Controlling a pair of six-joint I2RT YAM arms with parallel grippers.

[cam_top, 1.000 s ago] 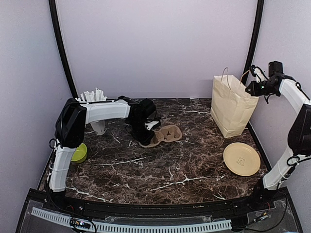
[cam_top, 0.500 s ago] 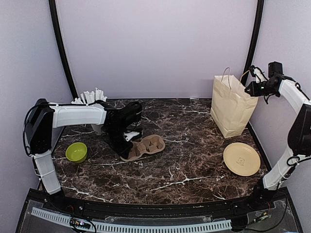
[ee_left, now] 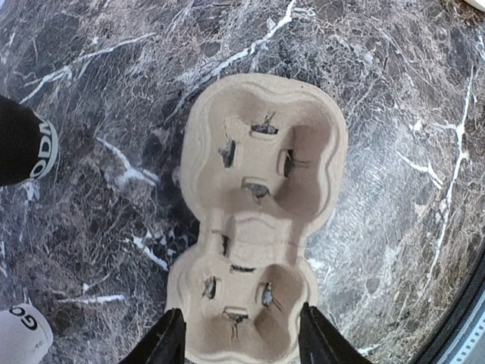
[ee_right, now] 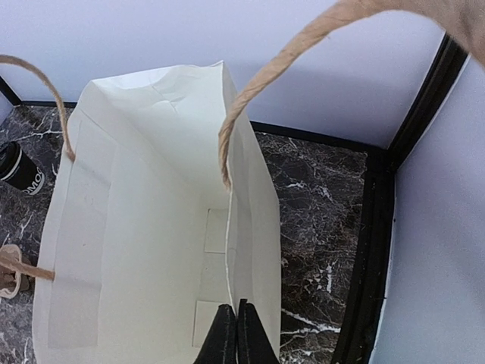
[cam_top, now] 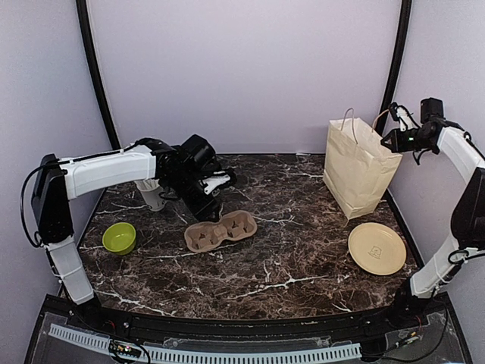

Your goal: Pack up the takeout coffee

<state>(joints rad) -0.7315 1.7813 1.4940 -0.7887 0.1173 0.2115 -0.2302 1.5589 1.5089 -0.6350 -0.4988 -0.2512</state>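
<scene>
The takeout coffee shows only as a black sleeve with white lettering, at the left edge of the left wrist view (ee_left: 19, 148) and of the right wrist view (ee_right: 15, 168). In the top view my left arm hides it. My left gripper (ee_left: 242, 335) (cam_top: 211, 199) is open and empty. It hovers over the near end of a brown two-cup cardboard carrier (ee_left: 258, 205) (cam_top: 220, 230). My right gripper (ee_right: 233, 335) (cam_top: 391, 139) is shut on the top edge of the cream paper bag (cam_top: 356, 168) (ee_right: 144, 227). The bag stands open and empty.
A pale cup of white straws (cam_top: 154, 197) stands behind my left arm; its base shows in the left wrist view (ee_left: 19, 334). A lime-green bowl (cam_top: 119, 237) sits at the left. A tan plate (cam_top: 377, 248) lies front right, before the bag.
My left gripper dragged the carrier left and toward the front, then let go and rose back above it. The bag has shifted slightly left in my right gripper.
</scene>
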